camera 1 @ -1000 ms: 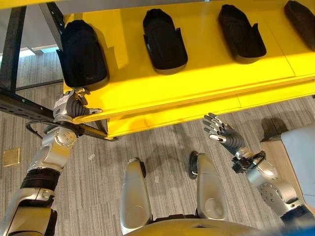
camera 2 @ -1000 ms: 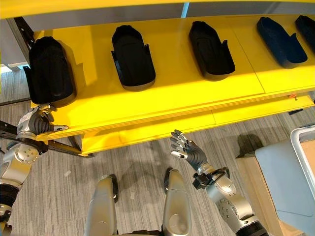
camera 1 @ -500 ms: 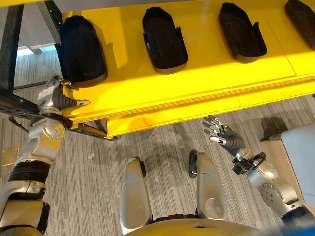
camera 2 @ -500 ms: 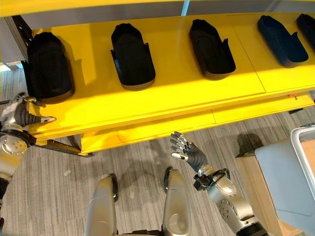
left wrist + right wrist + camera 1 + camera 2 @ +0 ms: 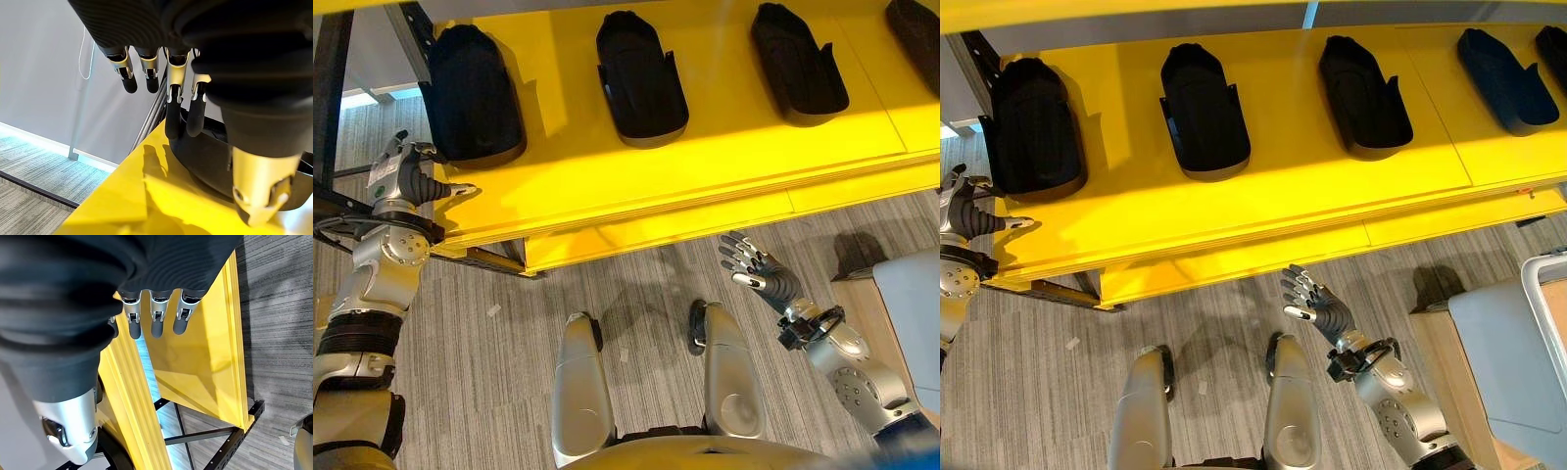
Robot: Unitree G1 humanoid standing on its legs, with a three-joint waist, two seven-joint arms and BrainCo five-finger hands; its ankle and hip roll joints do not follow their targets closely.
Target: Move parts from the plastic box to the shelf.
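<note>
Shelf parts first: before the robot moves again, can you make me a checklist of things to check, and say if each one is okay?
1. Left hand empty, fingers relaxed by the shelf corner: ok.
2. Right hand empty, open above the floor: ok.
3. Leftmost black part resting on the yellow shelf: ok.
4. Other black parts in a row, apart from each other: ok.
5. Plastic box contents: cannot tell.
</note>
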